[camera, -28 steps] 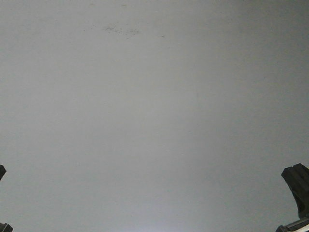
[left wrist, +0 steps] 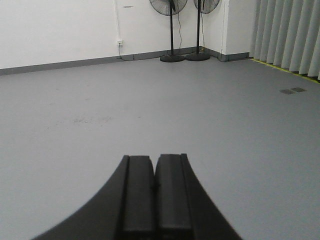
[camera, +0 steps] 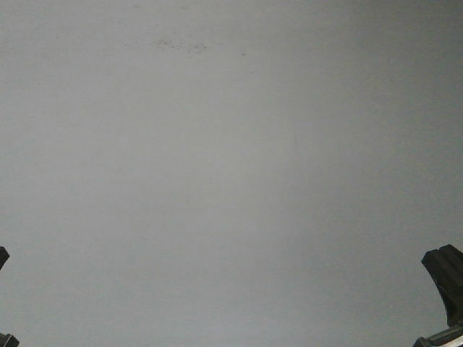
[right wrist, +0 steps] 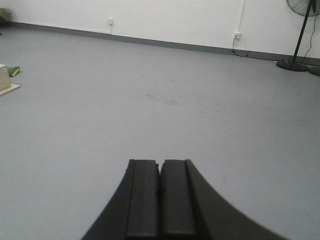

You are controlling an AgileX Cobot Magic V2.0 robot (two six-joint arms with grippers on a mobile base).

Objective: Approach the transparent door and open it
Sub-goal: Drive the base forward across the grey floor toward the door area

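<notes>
The transparent door is out of view in every frame. In the left wrist view my left gripper (left wrist: 154, 159) is shut, its two black pads pressed together with nothing between them, pointing low over the grey floor (left wrist: 150, 110). My right gripper (right wrist: 160, 163) is likewise shut and empty above the grey floor (right wrist: 150, 115). The front view shows only grey floor (camera: 231, 173), with a black part of the right arm (camera: 445, 278) at the lower right edge and slivers of the left arm (camera: 3, 256) at the lower left.
Two black pedestal fans (left wrist: 172, 30) stand against the white wall (left wrist: 60, 30) far ahead. Grey vertical blinds (left wrist: 290, 35) hang at the right. One of the same fans shows at the right of the right wrist view, and a low pale board (right wrist: 6, 82) with something green lies at the left.
The faint scuff marks on the floor in the front view have shifted very slightly upward; the arms hold the same pose.
</notes>
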